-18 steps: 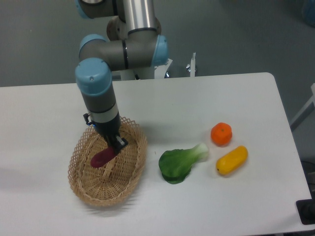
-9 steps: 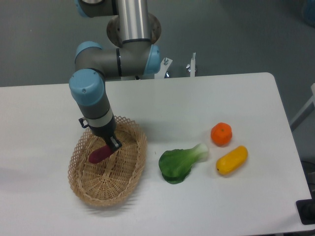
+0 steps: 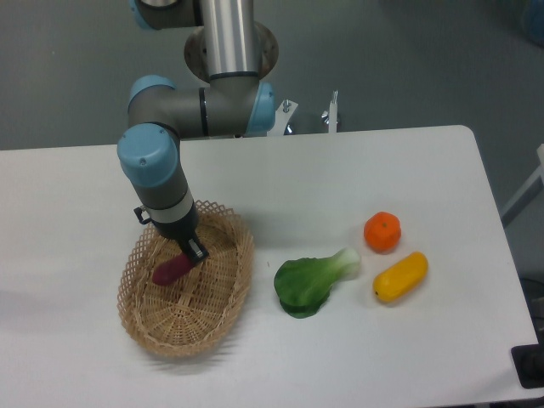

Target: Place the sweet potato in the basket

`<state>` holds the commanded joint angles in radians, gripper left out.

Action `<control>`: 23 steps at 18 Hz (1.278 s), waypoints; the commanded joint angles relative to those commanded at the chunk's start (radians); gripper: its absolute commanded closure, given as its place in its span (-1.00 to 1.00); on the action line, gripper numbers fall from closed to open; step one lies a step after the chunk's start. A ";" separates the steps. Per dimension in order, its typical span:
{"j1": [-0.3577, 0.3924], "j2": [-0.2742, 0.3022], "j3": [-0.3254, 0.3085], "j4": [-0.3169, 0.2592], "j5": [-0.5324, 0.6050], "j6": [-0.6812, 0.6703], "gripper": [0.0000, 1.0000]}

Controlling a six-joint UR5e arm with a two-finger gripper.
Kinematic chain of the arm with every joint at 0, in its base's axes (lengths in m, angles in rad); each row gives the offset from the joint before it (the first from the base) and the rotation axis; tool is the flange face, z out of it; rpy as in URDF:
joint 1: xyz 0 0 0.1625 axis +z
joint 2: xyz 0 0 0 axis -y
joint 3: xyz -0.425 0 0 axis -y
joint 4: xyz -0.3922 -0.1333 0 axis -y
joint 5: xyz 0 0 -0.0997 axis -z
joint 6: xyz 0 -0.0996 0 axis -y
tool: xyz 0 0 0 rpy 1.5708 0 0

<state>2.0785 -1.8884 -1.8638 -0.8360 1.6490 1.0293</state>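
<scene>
– What can't you make out?
– The gripper; its fingers are too small and dark to tell their spread; one end of the sweet potato is hidden behind them.
– And the arm?
– Cut off by the top edge.

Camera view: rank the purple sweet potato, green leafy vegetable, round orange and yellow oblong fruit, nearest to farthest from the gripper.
1. Reddish-purple sweet potato, at the gripper, over the wicker basket.
2. Green leafy vegetable, mid-table.
3. Round orange, farther right.
4. Yellow oblong fruit, farthest right.
</scene>
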 joint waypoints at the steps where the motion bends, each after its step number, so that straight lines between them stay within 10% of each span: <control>1: 0.000 0.003 0.006 0.000 -0.002 -0.012 -1.00; 11: 0.101 0.023 0.176 0.006 -0.002 -0.210 -1.00; 23: 0.388 0.090 0.285 -0.049 -0.064 0.050 -1.00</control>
<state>2.4664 -1.7980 -1.5785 -0.8848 1.5846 1.0797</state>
